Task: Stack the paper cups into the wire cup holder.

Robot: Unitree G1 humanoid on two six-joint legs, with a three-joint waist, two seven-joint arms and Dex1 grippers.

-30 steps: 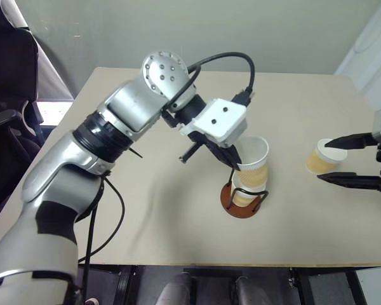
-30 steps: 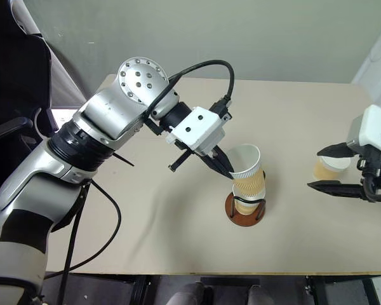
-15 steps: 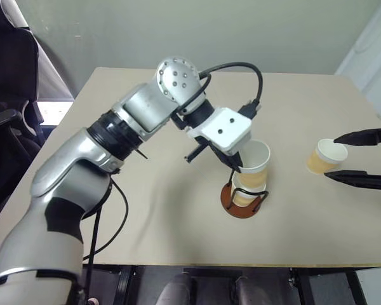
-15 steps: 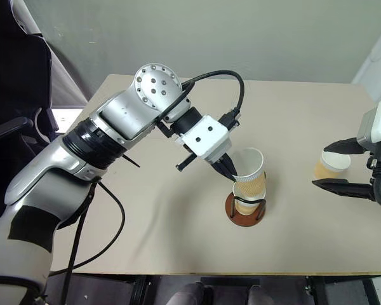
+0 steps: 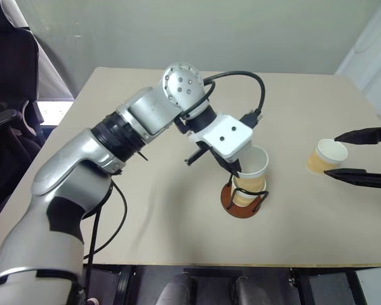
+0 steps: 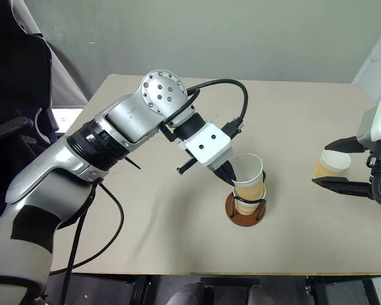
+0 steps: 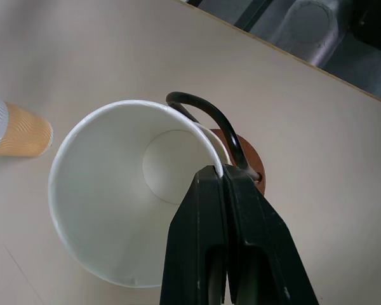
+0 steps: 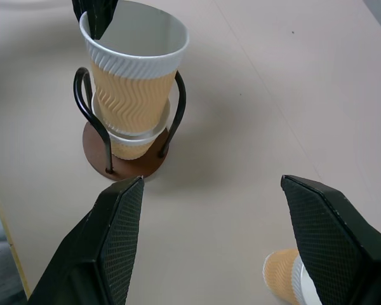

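Since a second ago the top cup [image 5: 252, 166] has sunk deeper into the cup already in the holder [image 5: 243, 200] at mid-table, and I see my left gripper [image 5: 236, 169] pinched shut on its rim (fingers straddling the wall). Off to the right, the third cup [image 5: 326, 155] stands on the table [image 5: 178, 241] below the wide-apart fingers of my right gripper [image 5: 362, 157], apart from both.

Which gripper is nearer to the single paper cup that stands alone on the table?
The right. The right gripper has its open fingers above the lone cup, not touching it. The left gripper is far off, shut on the top cup at the wire cup holder.
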